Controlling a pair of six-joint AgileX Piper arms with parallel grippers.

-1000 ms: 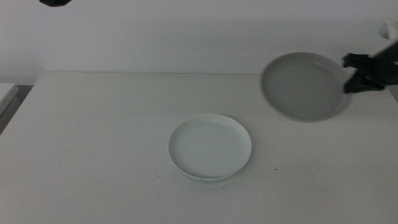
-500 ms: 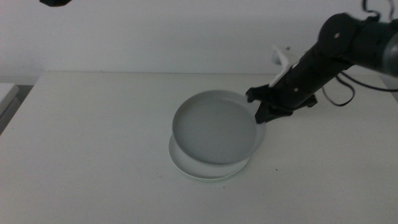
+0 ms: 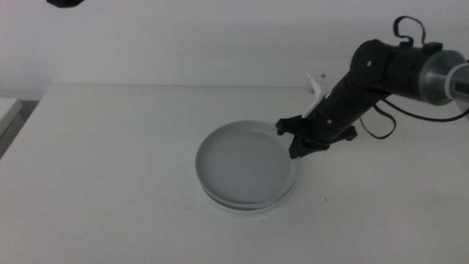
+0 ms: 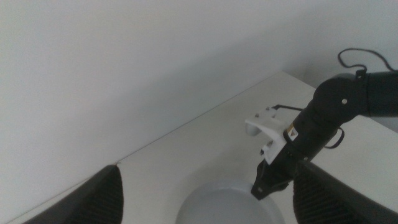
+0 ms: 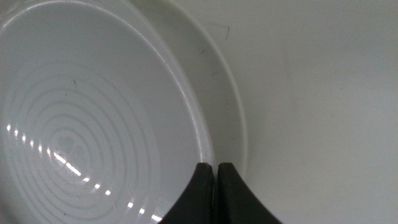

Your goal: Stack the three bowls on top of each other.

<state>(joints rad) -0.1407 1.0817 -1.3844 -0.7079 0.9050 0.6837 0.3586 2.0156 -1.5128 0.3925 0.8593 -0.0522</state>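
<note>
The grey bowl (image 3: 245, 163) is held just above the stack at the table's middle. Below it only a pale white-green rim (image 3: 236, 207) of the lower bowls shows; I cannot tell the white one from the mint one. My right gripper (image 3: 297, 144) is shut on the grey bowl's right rim. In the right wrist view its jaws (image 5: 211, 171) pinch that rim, with the grey bowl (image 5: 93, 118) inside and a pale lower rim (image 5: 240, 127) outside. My left gripper (image 4: 214, 193) is open, high above the table, looking down on the grey bowl (image 4: 227, 205) and the right gripper (image 4: 264, 184).
The white table (image 3: 110, 169) runs to a white wall behind. The right arm (image 3: 396, 70) reaches in from the right with a loose cable. A dark part of the left arm (image 3: 66, 3) shows at the top left.
The right arm has carried the grey bowl from the far right leftwards and down to just above the bowls at the middle. It now hangs lower and more centred than half a second ago.
</note>
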